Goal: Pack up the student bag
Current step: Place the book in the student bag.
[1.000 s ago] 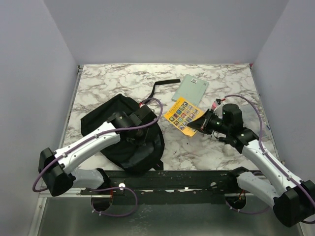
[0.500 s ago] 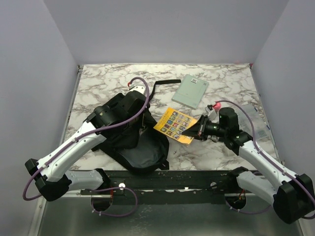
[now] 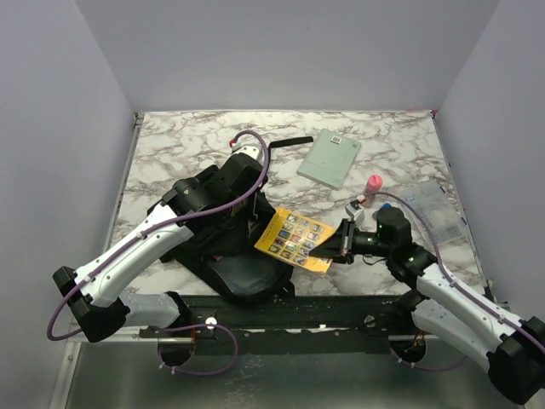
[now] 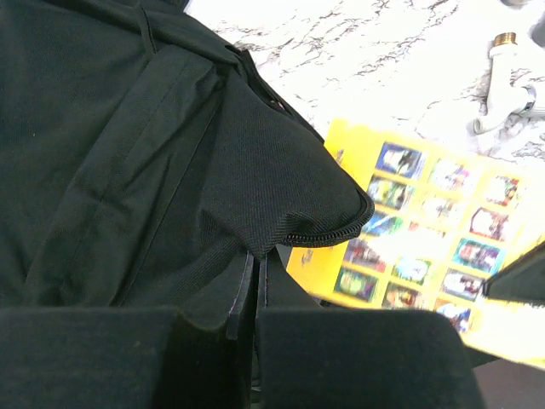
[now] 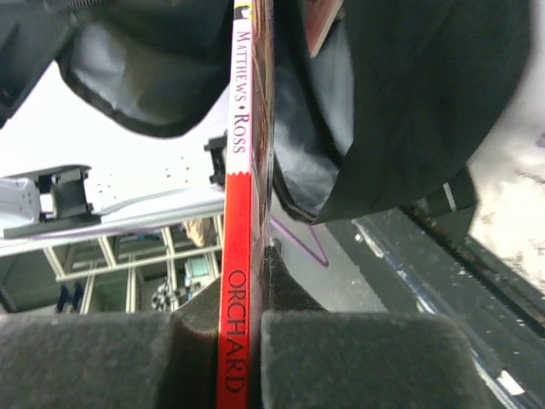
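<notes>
The left tool [image 4: 255, 317] is pinching a fold of the student bag [image 4: 145, 170] just below its zippered edge. Its fingers [image 4: 111, 358] are standing almost together, with only the thin black fabric between them. Seen from above, the student bag is lying on the near left part of the marbled worktop [image 3: 187, 141], under the left arm, with one strap [image 3: 285, 143] trailing toward the far side.

The right tool [image 5: 243, 358] is clamping a thin yellow book [image 5: 241, 213] by its red-and-white spine, its jaws closed down to the book's thickness. In the top view the book is hanging tilted between the two arms, and its left corner is overlapping the bag's right edge. Whether book and bag are touching cannot be told.

A pale green book [image 3: 330, 160] is lying flat farther back on the worktop, well apart from both tools.
</notes>
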`<state>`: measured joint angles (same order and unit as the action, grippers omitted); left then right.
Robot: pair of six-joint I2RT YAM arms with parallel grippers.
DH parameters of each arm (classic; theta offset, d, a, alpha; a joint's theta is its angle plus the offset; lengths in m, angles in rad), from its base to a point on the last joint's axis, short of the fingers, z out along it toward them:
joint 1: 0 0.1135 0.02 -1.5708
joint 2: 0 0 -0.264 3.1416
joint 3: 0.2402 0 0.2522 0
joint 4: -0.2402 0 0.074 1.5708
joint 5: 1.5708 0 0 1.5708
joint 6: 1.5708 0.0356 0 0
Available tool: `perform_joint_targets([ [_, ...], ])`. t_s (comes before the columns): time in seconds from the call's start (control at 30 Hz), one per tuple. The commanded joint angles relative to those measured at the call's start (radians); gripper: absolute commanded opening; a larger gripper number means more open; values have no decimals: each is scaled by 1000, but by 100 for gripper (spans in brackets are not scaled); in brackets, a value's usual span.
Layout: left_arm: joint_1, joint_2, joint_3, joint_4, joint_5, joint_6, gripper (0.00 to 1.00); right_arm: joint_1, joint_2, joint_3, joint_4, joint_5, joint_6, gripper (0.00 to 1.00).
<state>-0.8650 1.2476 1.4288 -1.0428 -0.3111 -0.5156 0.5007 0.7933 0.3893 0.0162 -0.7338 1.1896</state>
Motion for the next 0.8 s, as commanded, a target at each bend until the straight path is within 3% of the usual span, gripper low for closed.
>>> perform_joint_targets([
  [0.0, 9, -8, 31, 58, 18, 15, 0, 137, 64, -19, 196, -1, 90, 0],
  [0.2, 9, -36, -36, 73, 87, -26, 0, 334, 325, 5, 480, 152, 170, 0],
  [0.33, 8, -91, -125, 80, 114, -63, 0, 347, 467, 62, 566, 283, 186, 0],
  [0.47, 9, -125, -177, 133, 260, -108, 0, 355, 629, 167, 632, 297, 177, 0],
  [0.57, 8, -129, -179, 148, 294, -127, 0, 395, 714, 188, 740, 366, 228, 0],
  [0.7, 9, -137, -173, 150, 257, -104, 0, 468, 817, 274, 684, 613, 185, 0],
  [0.73, 9, -137, -167, 147, 248, -96, 0, 478, 857, 298, 676, 665, 173, 6],
  [0.77, 8, -137, -162, 144, 239, -91, 0, 483, 891, 317, 658, 675, 172, 29],
])
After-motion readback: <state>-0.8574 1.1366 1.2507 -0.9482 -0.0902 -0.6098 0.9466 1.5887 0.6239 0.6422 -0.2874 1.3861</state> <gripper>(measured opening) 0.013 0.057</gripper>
